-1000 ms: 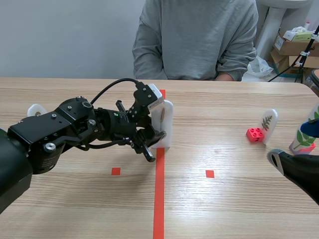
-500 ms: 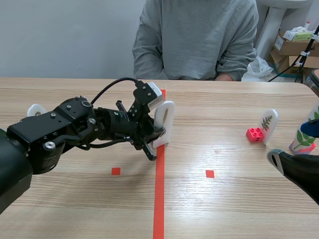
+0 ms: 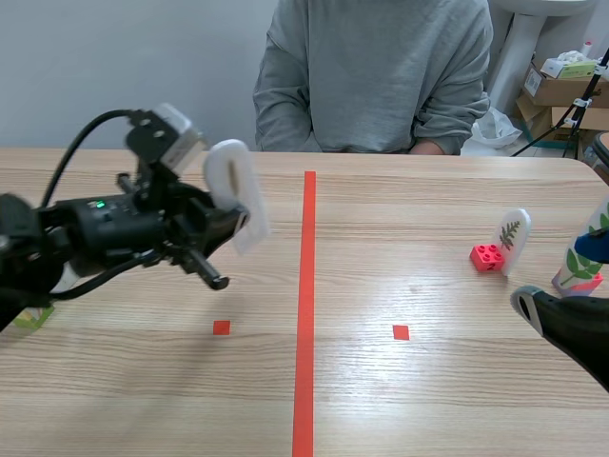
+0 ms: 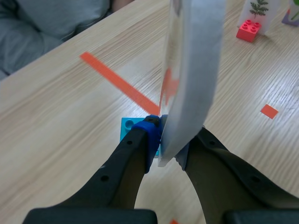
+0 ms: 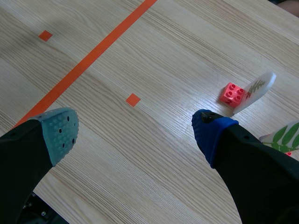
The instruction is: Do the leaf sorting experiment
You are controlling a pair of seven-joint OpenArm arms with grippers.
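A white leaf card (image 3: 233, 190) on a blue brick base is lifted above the table, left of the long tape line. My left gripper (image 3: 226, 228) is shut on it. In the left wrist view the card (image 4: 191, 79) stands edge-on between the fingers of the left gripper (image 4: 170, 144), with the blue brick (image 4: 127, 128) at its foot. A second leaf card (image 3: 514, 233) stands in a red brick (image 3: 486, 255) at the right. My right gripper (image 5: 135, 126) hangs open over bare table, with the red brick (image 5: 232, 93) ahead of it.
Another card with large green leaves (image 3: 582, 257) stands at the table's right edge. A small green piece (image 3: 34, 318) shows under the left arm. A person in a grey sweater (image 3: 376, 67) sits across the table. Boxes (image 3: 561, 90) are stacked behind at the right.
The left arm has lifted the white card off the tape line and carried it left and up. The right arm has not moved.
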